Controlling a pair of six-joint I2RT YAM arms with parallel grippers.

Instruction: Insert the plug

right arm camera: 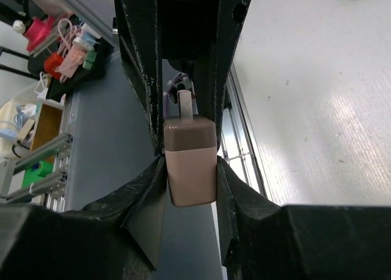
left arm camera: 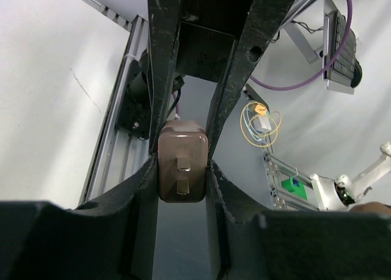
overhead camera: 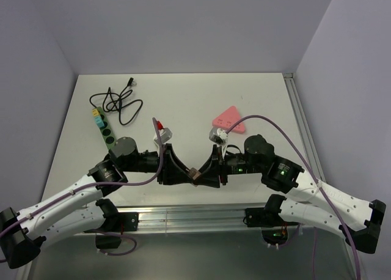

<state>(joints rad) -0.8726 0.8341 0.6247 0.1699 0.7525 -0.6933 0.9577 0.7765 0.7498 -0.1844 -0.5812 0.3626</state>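
The plug hangs over the bench's near edge, clamped at once by the left jaws and the right jaws, both closed tight on its sides, likely a handover so its prongs point outward from the right jaws, ready for the strip.

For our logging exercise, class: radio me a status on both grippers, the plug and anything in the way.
Left gripper and right gripper both shut on brown plug. Power strip at table's left, plug not in. Black cable beside it.
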